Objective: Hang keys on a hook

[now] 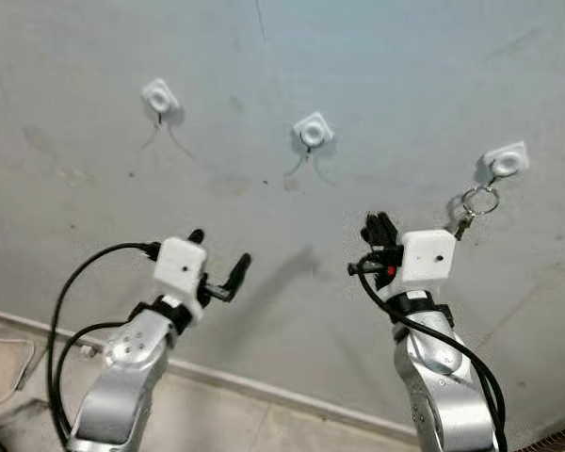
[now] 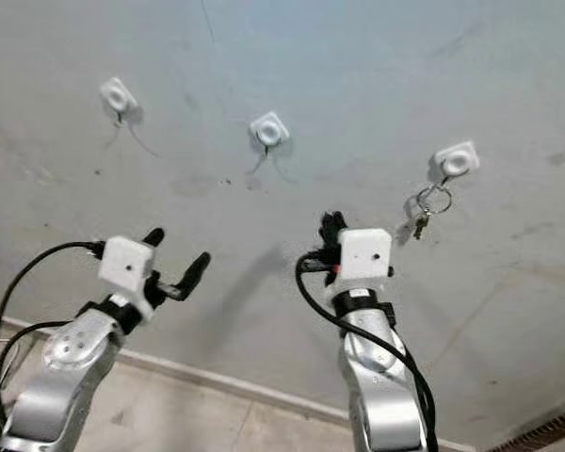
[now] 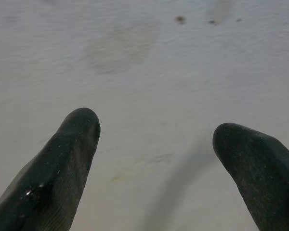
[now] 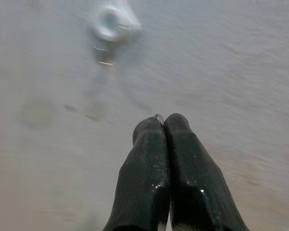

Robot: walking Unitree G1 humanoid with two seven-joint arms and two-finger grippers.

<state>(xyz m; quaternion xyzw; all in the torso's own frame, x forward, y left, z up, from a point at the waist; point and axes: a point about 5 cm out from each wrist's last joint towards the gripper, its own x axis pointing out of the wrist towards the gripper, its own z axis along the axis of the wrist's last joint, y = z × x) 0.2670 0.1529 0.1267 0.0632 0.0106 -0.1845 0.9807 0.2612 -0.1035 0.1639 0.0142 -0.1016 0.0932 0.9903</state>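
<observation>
The small metal keys on a silver split ring point(image 1: 475, 207) hang from the rightmost white square wall hook point(image 1: 505, 161), just right of the clenched right pincer point(image 1: 380, 229). Light, rigid and slippery; best pinched at the ring. The left pincer point(image 1: 218, 259) is released, well apart.

The grey wall point(image 1: 377, 75) bears three white hooks, with the middle hook point(image 1: 313, 130) as landmark. The left hook point(image 1: 160, 96) sits up-left of it, and the right hook point(image 1: 506, 160), lower right, carries the keys point(image 1: 473, 209).
</observation>
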